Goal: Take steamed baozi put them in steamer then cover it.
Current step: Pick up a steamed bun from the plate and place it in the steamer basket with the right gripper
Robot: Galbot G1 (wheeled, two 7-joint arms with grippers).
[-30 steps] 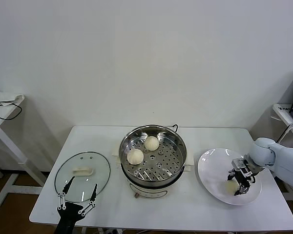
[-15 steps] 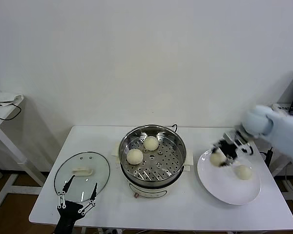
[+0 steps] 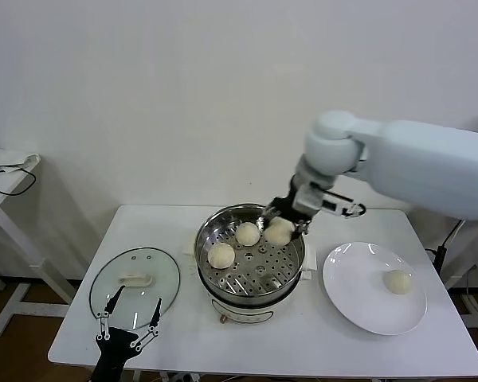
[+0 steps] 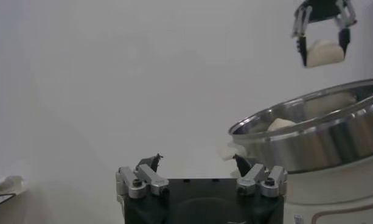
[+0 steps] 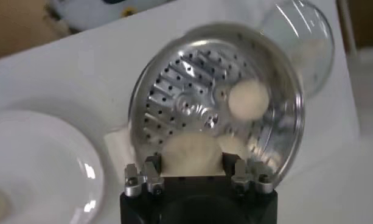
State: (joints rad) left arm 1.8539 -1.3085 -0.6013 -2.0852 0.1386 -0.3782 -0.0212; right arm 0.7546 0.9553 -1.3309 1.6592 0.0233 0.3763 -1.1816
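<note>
My right gripper [image 3: 280, 224] is shut on a cream-white baozi [image 3: 280, 231] and holds it above the far right part of the steel steamer [image 3: 215, 274]. In the right wrist view the held baozi [image 5: 192, 156] fills the gap between the fingers, over the perforated tray [image 5: 180, 97]. Two baozi [image 3: 221, 255] [image 3: 247, 233] lie on the tray. One baozi [image 3: 397, 281] stays on the white plate [image 3: 350, 298]. The glass cover [image 3: 135, 285] lies flat on the table, left of the steamer. My left gripper [image 3: 127, 319] is open and empty at the near edge by the cover.
The white table [image 3: 303, 342] holds everything. A side table with a cable [image 3: 4, 171] stands at far left. In the left wrist view the steamer wall [image 4: 314, 143] and the right gripper with its baozi [image 4: 323, 52] show farther off.
My right gripper lifted a baozi off the plate and carried it left to above the steamer. One baozi stays on the plate. The left arm has not moved.
</note>
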